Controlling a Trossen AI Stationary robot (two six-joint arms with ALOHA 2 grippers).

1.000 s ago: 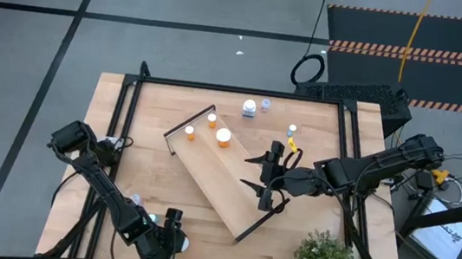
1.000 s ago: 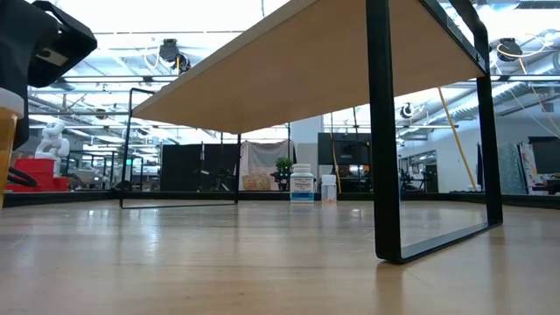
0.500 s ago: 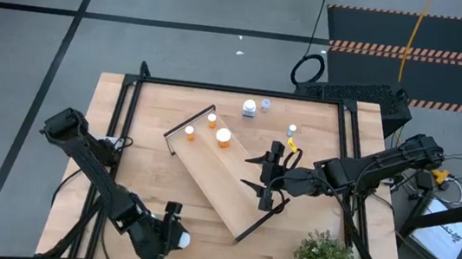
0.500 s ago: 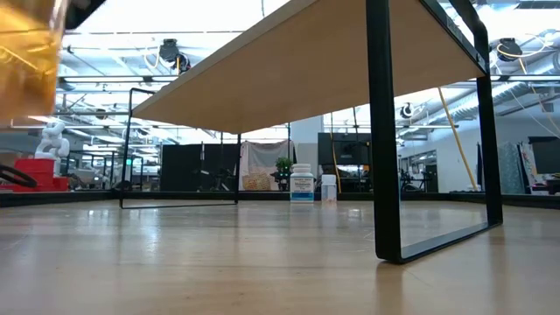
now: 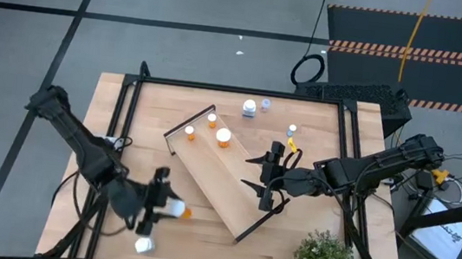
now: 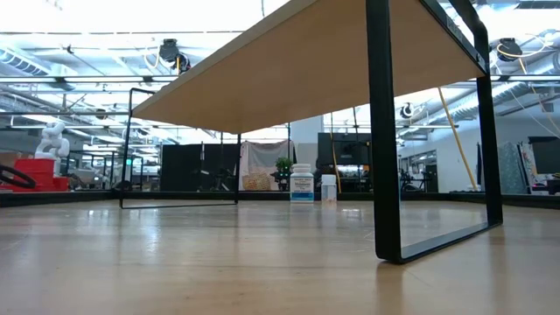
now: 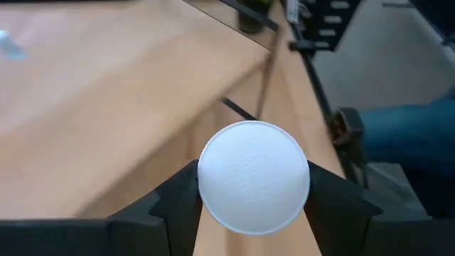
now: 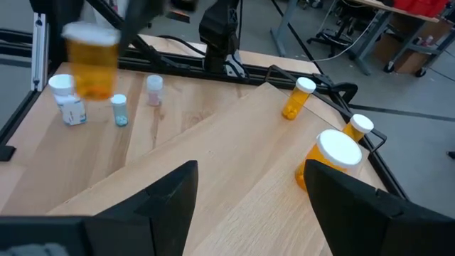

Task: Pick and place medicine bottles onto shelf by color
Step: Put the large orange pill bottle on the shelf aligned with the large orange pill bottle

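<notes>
Clamping an orange bottle point(image 5: 176, 211) between its two fingers, the left gripper point(image 5: 163, 207) hangs over the near left part of the table, a little short of the near end of the shelf point(image 5: 223, 184). Its wrist view looks straight onto the bottle's white cap point(image 7: 254, 177), with a dark finger pressed to each side, so the grip sits on the body just below the cap. A small plastic bottle like this is probably light and stiff, but its smooth round wall could roll or slip in the pinch; taking it across the middle of the body, with the fingers square to its axis, looks the safest hold. Three more orange bottles point(image 5: 224, 137) already stand at the far end of the shelf, and a few pale bottles point(image 5: 250, 108) wait on the table by the far edge. Another white-capped bottle point(image 5: 144, 245) lies near the front edge. The right gripper point(image 5: 266, 175) waits over the shelf's right side, jaws spread and holding nothing.
</notes>
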